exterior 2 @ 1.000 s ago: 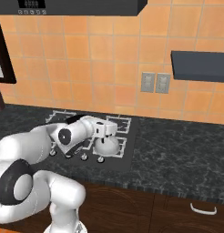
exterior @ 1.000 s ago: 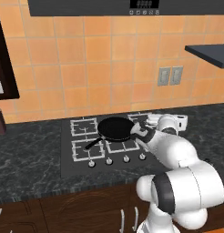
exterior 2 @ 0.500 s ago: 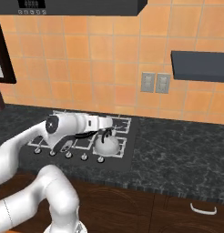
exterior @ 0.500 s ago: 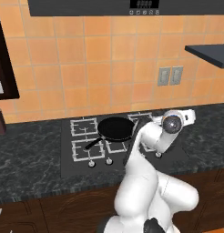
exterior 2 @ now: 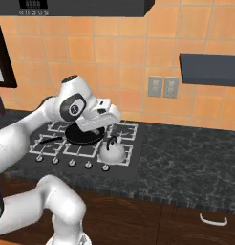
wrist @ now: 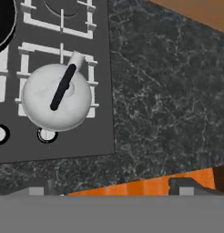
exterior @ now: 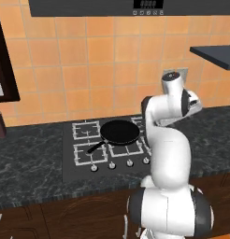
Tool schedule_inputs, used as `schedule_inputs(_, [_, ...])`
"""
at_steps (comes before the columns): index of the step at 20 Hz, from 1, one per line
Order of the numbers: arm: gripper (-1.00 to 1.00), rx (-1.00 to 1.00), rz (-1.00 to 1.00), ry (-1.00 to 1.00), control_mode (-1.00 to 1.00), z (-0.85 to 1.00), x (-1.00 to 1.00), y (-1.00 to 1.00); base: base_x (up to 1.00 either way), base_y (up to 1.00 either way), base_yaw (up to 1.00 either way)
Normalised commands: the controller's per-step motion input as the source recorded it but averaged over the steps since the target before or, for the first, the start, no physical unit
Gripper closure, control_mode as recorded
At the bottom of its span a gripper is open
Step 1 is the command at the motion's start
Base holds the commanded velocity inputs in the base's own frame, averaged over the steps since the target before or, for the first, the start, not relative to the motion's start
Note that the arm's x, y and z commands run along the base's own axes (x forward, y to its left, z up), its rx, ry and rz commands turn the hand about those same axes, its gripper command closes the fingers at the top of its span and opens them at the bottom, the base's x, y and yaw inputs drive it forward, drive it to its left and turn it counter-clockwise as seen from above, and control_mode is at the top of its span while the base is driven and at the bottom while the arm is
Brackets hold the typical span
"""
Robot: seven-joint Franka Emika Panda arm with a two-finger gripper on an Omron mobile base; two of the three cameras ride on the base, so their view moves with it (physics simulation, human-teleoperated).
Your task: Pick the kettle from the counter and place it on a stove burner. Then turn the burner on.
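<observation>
White-silver domed kettle (exterior 2: 112, 151) with thin black handle sits on square silver wire burner grate (wrist: 91, 86) at the black cooktop's front right, at 4 o'clock from round black frying pan (exterior 2: 83, 134). Tool (wrist: 114, 187) hangs above, fingers wide apart, empty. Dark marbled countertop (exterior 2: 186, 153) surrounds.

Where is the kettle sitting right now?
The kettle sits on the front right stove burner of the cooktop, just right of the frying pan, with the knobs in front.
</observation>
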Motion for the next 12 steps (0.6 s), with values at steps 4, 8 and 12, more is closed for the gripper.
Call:
schedule_inputs(4, [-1.0,0.36,0.01,0.23,-1.0,-1.0,0.09,0.01,0.0,0.0,0.0])
schedule_inputs(8, [-1.0,0.34,-0.04,0.0,-1.0,-1.0,0.05,0.02,0.0,0.0,0.0])
schedule_inputs(12, [-1.0,0.23,-0.06,-0.1,-1.0,-1.0,-0.12,0.03,0.0,0.0,0.0])
